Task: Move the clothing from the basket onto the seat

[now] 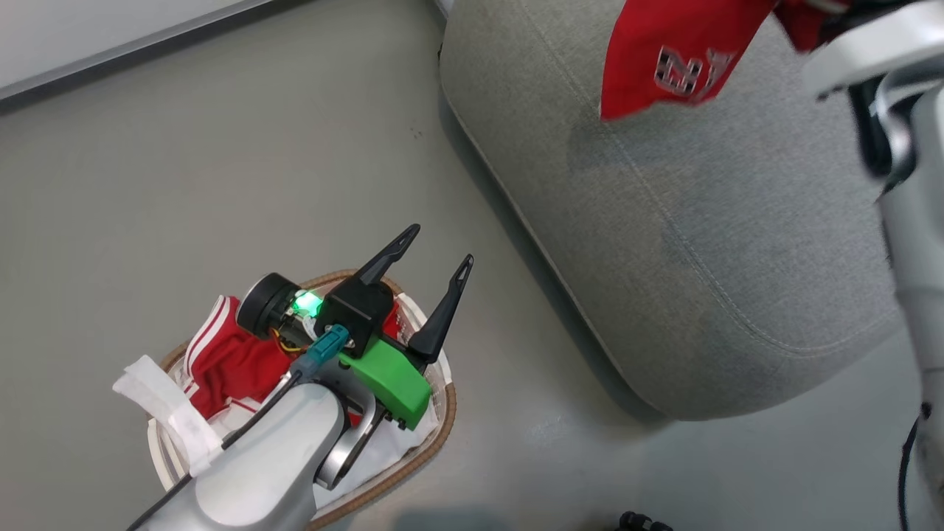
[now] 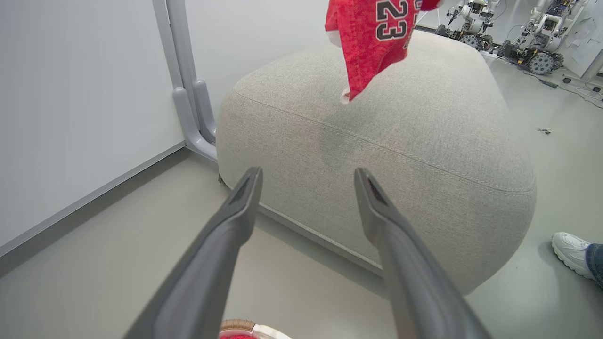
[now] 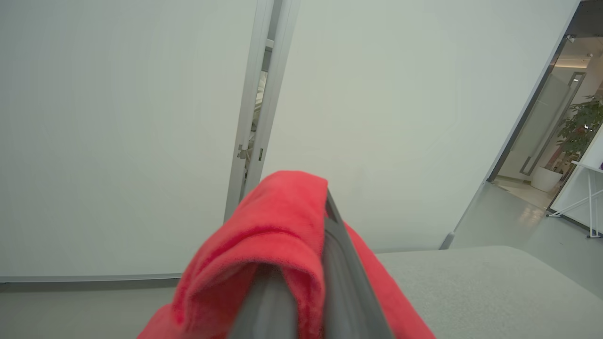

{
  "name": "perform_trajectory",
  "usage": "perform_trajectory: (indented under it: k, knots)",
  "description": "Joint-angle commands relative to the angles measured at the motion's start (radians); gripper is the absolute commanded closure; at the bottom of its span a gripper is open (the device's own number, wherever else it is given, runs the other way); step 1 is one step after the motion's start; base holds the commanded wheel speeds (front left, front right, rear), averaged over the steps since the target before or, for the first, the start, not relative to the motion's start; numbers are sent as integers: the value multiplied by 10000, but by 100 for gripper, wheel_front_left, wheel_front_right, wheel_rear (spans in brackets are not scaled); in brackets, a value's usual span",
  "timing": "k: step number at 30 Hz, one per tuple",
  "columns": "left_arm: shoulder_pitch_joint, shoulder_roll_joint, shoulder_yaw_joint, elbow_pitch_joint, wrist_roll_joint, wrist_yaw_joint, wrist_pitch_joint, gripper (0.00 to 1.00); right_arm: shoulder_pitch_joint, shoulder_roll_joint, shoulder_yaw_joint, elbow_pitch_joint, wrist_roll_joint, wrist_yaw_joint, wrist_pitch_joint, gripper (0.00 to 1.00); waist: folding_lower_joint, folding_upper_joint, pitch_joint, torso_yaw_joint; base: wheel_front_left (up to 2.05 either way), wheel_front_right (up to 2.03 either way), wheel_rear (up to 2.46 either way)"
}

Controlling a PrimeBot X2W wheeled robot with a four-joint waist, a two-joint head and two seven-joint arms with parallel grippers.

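Clothing (image 1: pixel 664 59) hung over the seat (image 1: pixel 700 258), clamped in the right gripper (image 3: pixel 316 212); left gripper (image 1: pixel 439 247) gaped empty above the basket (image 1: pixel 448 407); shoe (image 2: pixel 570 254) nearby.

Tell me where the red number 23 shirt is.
The shirt hangs from the shut right hand over the grey seat, top right in the head view.

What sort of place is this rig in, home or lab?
Probably a robotics lab or office, not a home: other wheeled robots parked at the back, plain white partition walls on a bare grey floor, and an open doorway with a potted green plant beyond.
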Motion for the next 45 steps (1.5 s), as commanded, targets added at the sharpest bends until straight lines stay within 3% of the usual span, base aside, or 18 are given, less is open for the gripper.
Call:
perform_trajectory:
  k: [1,8,15,20,26,34,36,37,45]
  knots:
    - [-217,97,-1,-85,154,77,-14,0,-590,-306,-147,90,85,-10,167,100,0,-1,650,636,0,0,0]
    - [-709,211,-199,-674,658,211,147,0,-3252,-2243,-1090,373,177,-12,1445,100,0,-1,1753,1757,0,0,0]
    - [-1188,353,-254,-1162,954,321,348,0,-4381,-3407,-1814,1320,-140,-12,2034,100,0,-1,2900,2462,0,0,0]
    - [-1376,303,-310,-1280,1080,366,372,0,-3918,-3558,-2028,2339,-612,-12,1900,100,0,-1,3452,2707,0,0,0]
    - [-1387,244,-465,-1145,1127,283,381,0,-3334,-3059,-2484,3927,-1012,-12,1555,100,0,-1,3627,2800,0,0,0]
    - [-1304,281,-481,-1067,1029,405,316,0,-2997,-2682,-2356,5524,-1632,-12,1457,98,0,-1,3604,2765,0,0,0]
    - [-1273,349,-440,-1031,996,457,297,0,-3010,-2525,-2295,5777,-1683,-12,1242,38,0,-1,3560,2645,0,0,0]
    - [-1252,349,-425,-1023,969,473,277,0,-2966,-2455,-2271,5819,-1680,-12,1142,0,0,-1,3522,2614,0,0,0]
    - [-1106,492,-253,-952,765,595,148,0,-2306,-1885,-1795,5914,-1633,-12,467,0,0,-1,3014,2165,0,0,0]
